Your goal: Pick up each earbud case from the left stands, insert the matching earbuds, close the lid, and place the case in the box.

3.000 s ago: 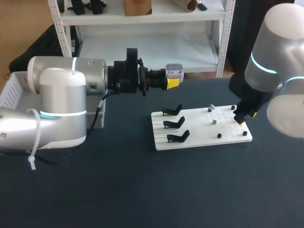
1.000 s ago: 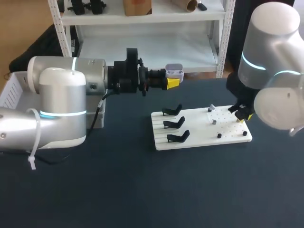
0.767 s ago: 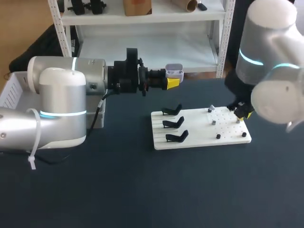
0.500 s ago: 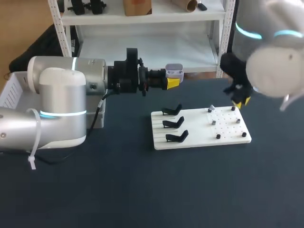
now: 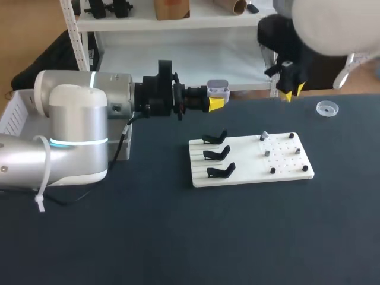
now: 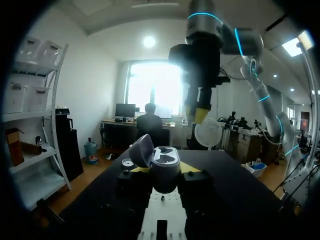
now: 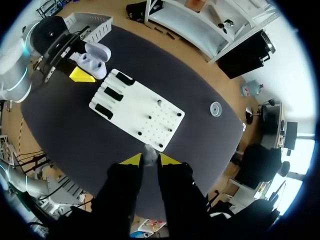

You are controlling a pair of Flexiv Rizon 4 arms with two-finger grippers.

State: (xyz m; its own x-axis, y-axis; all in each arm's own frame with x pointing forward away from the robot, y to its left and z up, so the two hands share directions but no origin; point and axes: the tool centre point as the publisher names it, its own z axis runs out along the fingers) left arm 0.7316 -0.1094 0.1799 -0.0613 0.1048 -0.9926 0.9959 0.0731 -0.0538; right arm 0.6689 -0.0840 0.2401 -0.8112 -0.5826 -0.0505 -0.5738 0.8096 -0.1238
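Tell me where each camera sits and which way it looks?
Head view: high behind the robot, looking down at the white board; left arm and right arm show.
Left wrist view: on left arm, looking across table; left claw holds open case.
Right wrist view: on right arm, looking straight down; right claw pinches an earbud.
All see the case.
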